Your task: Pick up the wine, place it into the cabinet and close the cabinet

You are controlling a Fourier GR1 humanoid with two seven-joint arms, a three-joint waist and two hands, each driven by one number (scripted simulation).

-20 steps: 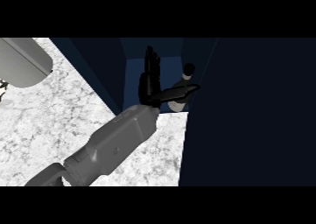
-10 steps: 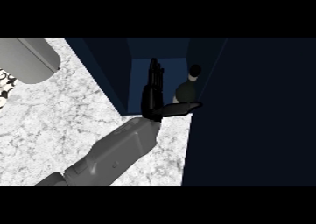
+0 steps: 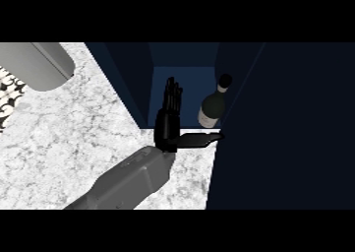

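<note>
Fingers (image 3: 170, 96) straight and together with the thumb stuck out sideways, the left hand (image 3: 166, 129) holds nothing inside the open cabinet (image 3: 187, 71), the wine (image 3: 213, 106) standing upright just right of it, forearm slanting over the counter (image 3: 93, 128).

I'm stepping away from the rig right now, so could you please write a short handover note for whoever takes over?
Left hand: open, fingers straight, reaching into the cabinet, holding nothing.
Right hand: not in view.
Wine bottle: upright inside the cabinet, just right of the hand, not gripped.
Done: wine placed in the cabinet.
Left to do: draw the hand out, then close the cabinet.
</note>
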